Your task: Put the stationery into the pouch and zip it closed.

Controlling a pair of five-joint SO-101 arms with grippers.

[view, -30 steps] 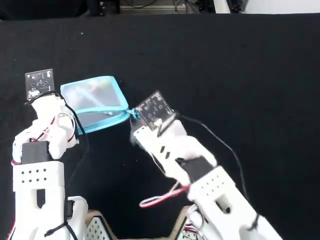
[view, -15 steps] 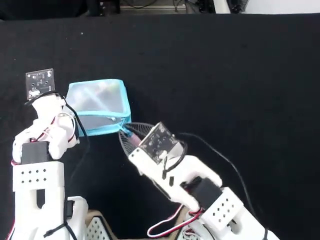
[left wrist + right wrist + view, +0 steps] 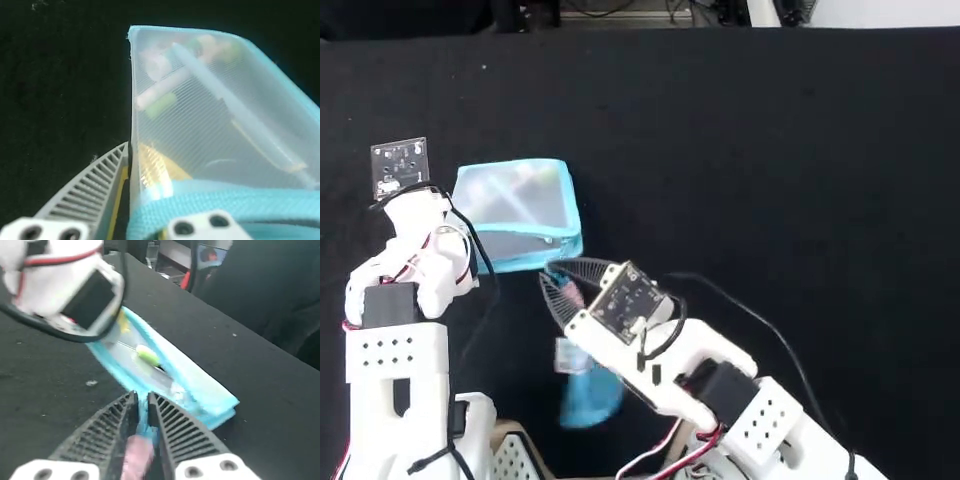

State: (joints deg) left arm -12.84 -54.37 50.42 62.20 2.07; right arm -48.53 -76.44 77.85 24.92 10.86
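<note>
Pouch (image 3: 516, 205), stationery (image 3: 161, 102) inside, lies at 10 o'clock on the table (image 3: 770, 150). Left gripper (image 3: 128, 170) jaws clamp its edge. Right gripper (image 3: 142, 398) jaws pinch the zip pull (image 3: 146, 432) at its 5 o'clock corner. Pull straight along the zip.

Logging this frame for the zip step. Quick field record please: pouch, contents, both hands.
pouch: teal mesh, lying on black table
contents: stationery inside
left hand: clamped on pouch edge
right hand: shut on blue zip tab at pouch corner
zip: closed or not, cannot tell
</note>
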